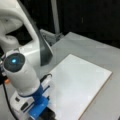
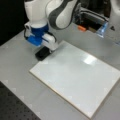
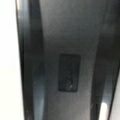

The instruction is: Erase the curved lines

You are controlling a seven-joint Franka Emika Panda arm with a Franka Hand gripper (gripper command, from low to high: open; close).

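A white board (image 1: 80,85) (image 2: 75,75) lies on the grey table in both front views. No curve lines show on its surface. A black eraser block (image 2: 42,54) sits on the table just off the board's upper left edge. My gripper (image 2: 48,49) hangs right above the block, and in a front view it sits at the bottom by the board's left corner (image 1: 45,111). In the wrist view the eraser (image 3: 69,72) lies centred between two dark fingers (image 3: 26,62), with a gap on each side. The gripper is open and holds nothing.
The grey table (image 2: 20,62) surrounds the board. At the back lie a small orange object (image 2: 81,28) and a blue-edged clear piece (image 2: 102,28). A dark perforated surface (image 2: 15,107) borders the table's near left. The arm's white base (image 1: 10,25) stands at the left.
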